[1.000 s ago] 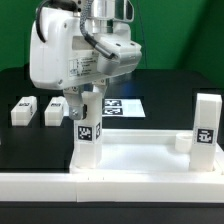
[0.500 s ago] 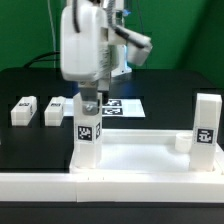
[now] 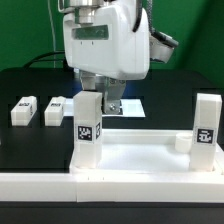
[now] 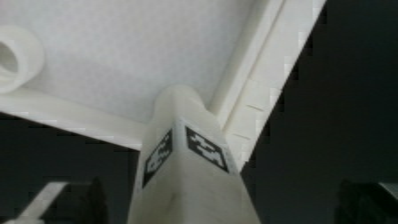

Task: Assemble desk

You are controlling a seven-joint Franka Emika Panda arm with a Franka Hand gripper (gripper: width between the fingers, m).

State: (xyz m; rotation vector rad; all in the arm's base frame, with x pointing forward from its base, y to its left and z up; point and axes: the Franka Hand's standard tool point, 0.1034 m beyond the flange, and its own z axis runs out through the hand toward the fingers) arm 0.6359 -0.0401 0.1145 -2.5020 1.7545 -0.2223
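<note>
Since half a second ago my wrist has turned and the arm's white casing has swung toward the exterior view's right, so it now fills the top of that view. My hand point(image 3: 100, 100) is still around the top of the upright leg point(image 3: 88, 130). That leg has not shifted. It stands vertical at the corner of the desk slab point(image 3: 140, 152) on the exterior view's left, its black-and-white tag facing the camera.

In the wrist view the leg runs up between my fingers point(image 4: 45, 200), which show only as blurred shapes, each with a dark gap between it and the leg. So my hand is open and not clamped on anything. The same view shows one round socket point(image 4: 15, 55) in the slab, unfilled.

A second leg point(image 3: 206, 124) stands upright on the slab at the exterior view's right. Two more legs, one point(image 3: 22, 110) beside the other point(image 3: 55, 110), lie flat on the black table point(image 3: 20, 150), well apart from the slab. The long border rail point(image 3: 110, 186) runs along the slab's near side. The marker board point(image 3: 130, 106) lies behind the slab, partly hidden by my hand.
</note>
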